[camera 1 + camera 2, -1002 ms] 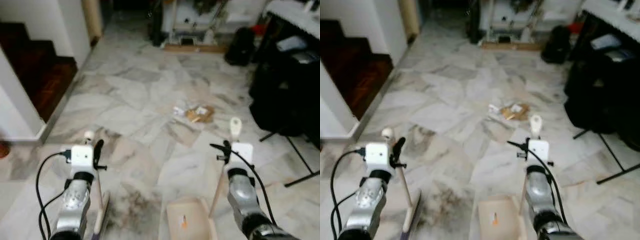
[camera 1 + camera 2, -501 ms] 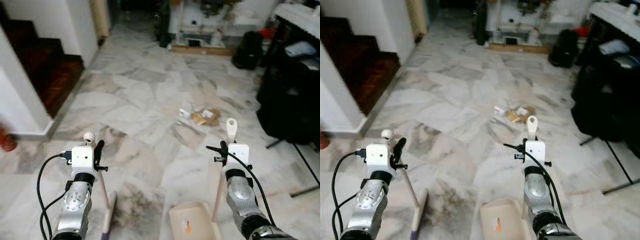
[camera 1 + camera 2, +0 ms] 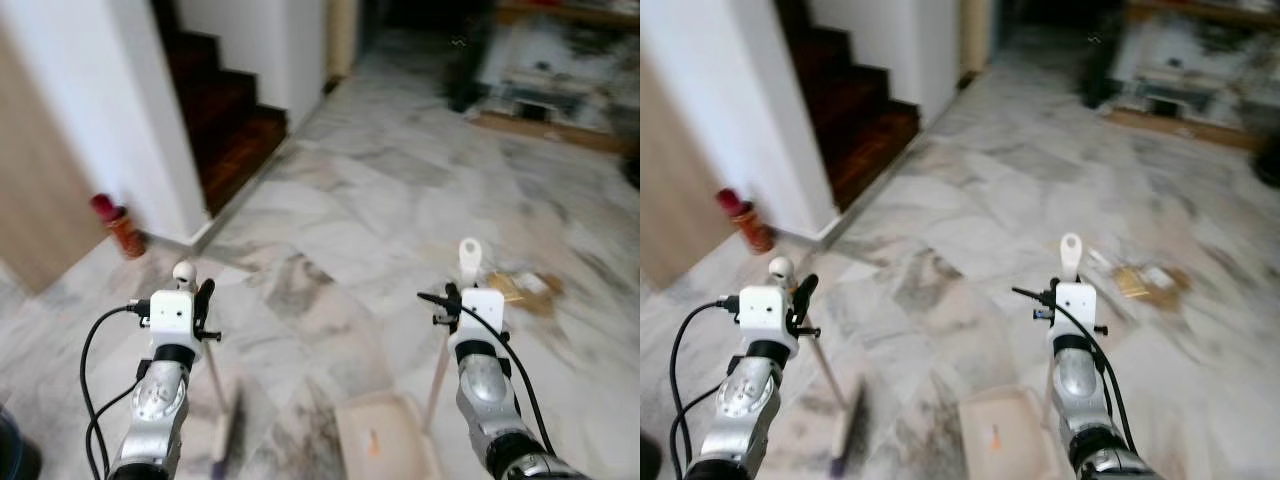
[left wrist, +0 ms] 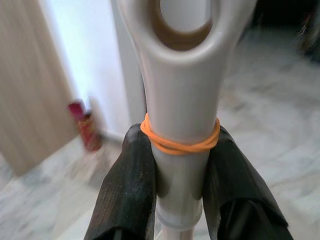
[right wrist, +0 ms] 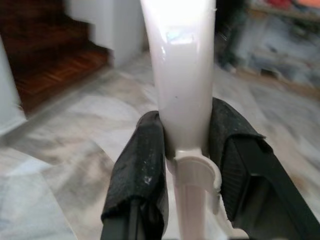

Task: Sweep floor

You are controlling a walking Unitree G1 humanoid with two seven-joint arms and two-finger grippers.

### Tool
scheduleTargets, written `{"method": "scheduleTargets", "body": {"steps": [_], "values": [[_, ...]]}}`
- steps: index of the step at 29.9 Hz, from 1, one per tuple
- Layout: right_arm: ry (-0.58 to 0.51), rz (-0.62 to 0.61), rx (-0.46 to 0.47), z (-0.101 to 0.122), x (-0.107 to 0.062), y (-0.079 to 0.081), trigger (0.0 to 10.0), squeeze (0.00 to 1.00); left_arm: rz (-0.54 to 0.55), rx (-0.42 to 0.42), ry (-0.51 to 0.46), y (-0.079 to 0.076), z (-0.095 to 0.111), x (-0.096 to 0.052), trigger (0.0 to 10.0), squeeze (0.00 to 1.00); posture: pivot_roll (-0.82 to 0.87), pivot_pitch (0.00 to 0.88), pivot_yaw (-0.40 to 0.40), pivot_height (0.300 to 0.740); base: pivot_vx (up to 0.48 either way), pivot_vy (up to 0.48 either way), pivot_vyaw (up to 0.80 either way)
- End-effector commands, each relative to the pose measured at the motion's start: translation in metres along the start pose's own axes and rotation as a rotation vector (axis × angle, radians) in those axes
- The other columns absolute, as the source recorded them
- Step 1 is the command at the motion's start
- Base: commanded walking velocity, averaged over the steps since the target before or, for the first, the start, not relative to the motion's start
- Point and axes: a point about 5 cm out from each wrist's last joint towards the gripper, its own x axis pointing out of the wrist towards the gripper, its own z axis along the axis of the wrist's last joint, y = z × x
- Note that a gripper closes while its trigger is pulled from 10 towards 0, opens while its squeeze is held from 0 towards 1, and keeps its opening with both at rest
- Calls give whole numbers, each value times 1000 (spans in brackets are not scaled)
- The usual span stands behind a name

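Observation:
My left gripper (image 3: pixel 197 300) is shut on the thin handle of a broom (image 3: pixel 214 380), whose head (image 3: pixel 226 436) rests on the marble floor at the lower left. In the left wrist view the black fingers (image 4: pixel 129 186) clamp the pale handle (image 4: pixel 181 100) just under an orange rubber band (image 4: pixel 180 145). My right gripper (image 3: pixel 452 301) is shut on the upright white handle (image 3: pixel 468 256) of a beige dustpan (image 3: pixel 385 442) lying on the floor in front of me. The right wrist view shows both pads (image 5: pixel 143 170) pressed against that handle (image 5: pixel 182 75). A small pile of brown and white litter (image 3: pixel 527 289) lies on the floor beyond my right arm.
Dark wooden stairs (image 3: pixel 228 105) rise behind a white wall (image 3: pixel 120 120) at the left. A red can (image 3: pixel 120 225) stands at the wall's foot beside a wooden door (image 3: pixel 35 200). Blurred furniture (image 3: pixel 555 85) lines the far end. Open marble floor (image 3: pixel 380 200) stretches ahead.
The camera has swung to the left: stairs and wall have slid toward the middle and the litter to the right. Both grippers keep the same hold on their handles.

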Motion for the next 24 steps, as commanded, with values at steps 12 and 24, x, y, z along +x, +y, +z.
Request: {"method": "scheduleTargets", "body": {"steps": [12,24], "values": [[-9,-43,3,0,0,-18,10000,0,-40,14,-75,-12,16,10,10000,0,87,0,-44,740,447,0,0],[-16,-21,15,1,1,-15,10000,0,-37,12,-73,-12,15,9,10000,0,89,0,-49,740,449,0,0]]}}
